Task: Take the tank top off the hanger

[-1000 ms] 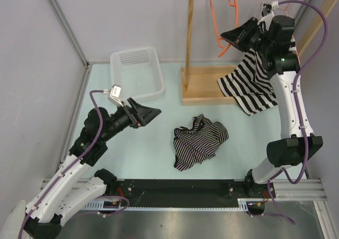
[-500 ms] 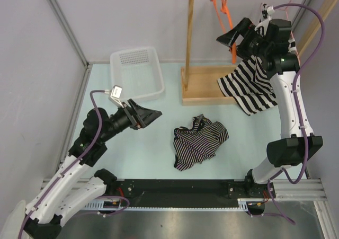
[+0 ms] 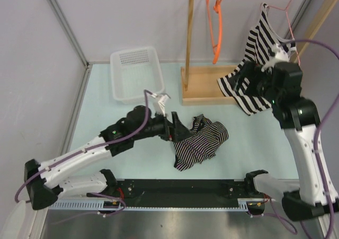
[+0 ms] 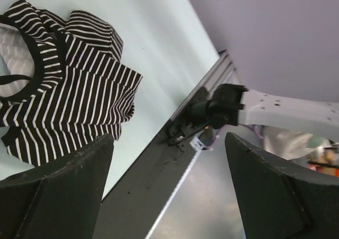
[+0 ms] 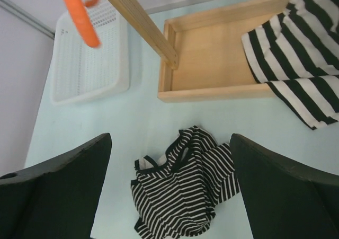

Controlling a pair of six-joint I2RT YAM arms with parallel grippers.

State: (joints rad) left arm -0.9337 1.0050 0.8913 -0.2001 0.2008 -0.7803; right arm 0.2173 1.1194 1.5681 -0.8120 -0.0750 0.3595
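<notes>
A wide-striped black-and-white tank top (image 3: 260, 35) hangs from a thin pink hanger (image 3: 288, 10) on the wooden rack's rod. Its lower part drapes over the rack's base (image 3: 204, 85) and shows in the right wrist view as the tank top (image 5: 302, 64). My right gripper (image 3: 244, 82) is open and empty, below the rod and in front of the draped fabric. My left gripper (image 3: 177, 129) is open too, well above the table at the left edge of a crumpled thin-striped top (image 3: 200, 139). In the wrist views this crumpled top (image 4: 63, 85) (image 5: 185, 194) lies on the table.
An empty orange hanger (image 3: 216, 27) hangs on the rod left of the tank top. A white plastic basket (image 3: 136, 74) stands at the back left. The rack's upright post (image 3: 189, 37) rises between the basket and the hangers. The black base rail (image 3: 180, 188) runs along the near edge.
My right gripper opened, let go of the orange hanger and dropped away from the rod; the hanger swung back. My left arm swept right to the crumpled top.
</notes>
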